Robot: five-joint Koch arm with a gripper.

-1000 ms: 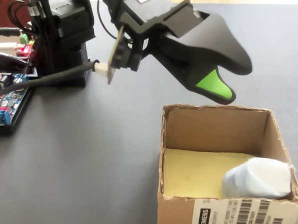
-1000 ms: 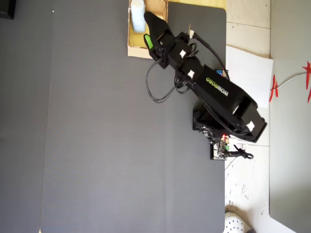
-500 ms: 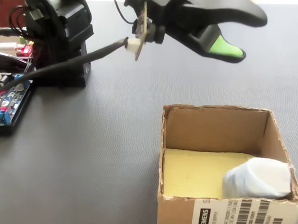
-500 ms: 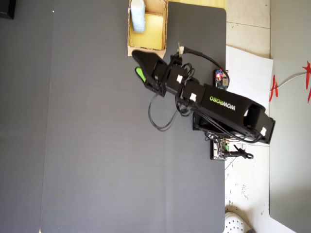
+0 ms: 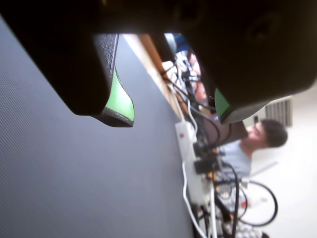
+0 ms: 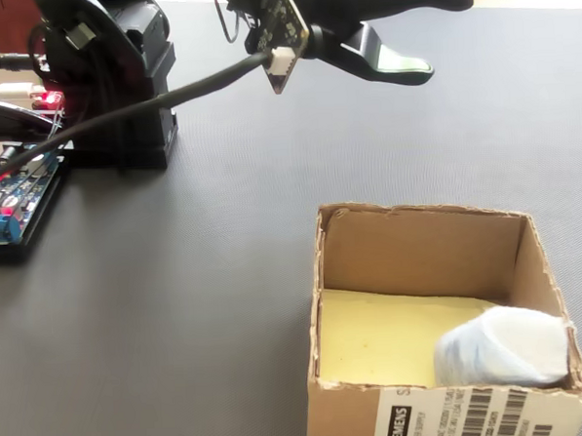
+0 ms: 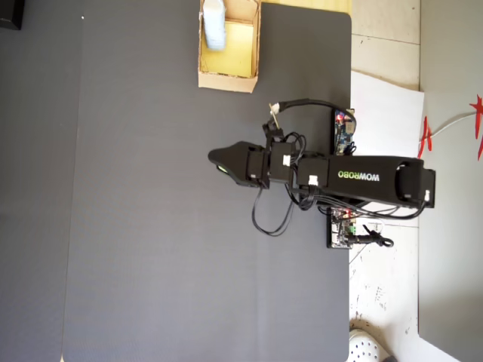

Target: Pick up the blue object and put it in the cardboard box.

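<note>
The blue object, a pale wrinkly lump, lies inside the cardboard box against its right wall in the fixed view. The overhead view puts the blue object in the left end of the cardboard box at the top of the mat. My gripper is open, its green-padded fingers wide apart with nothing between them. It hovers well above the mat, away from the box, near the top of the fixed view and at mid-mat in the overhead view.
The arm's base and a circuit board stand at the left of the fixed view. Beyond the mat's edge, the wrist view shows a power strip with cables and a person. Two small boards sit by the mat's right edge.
</note>
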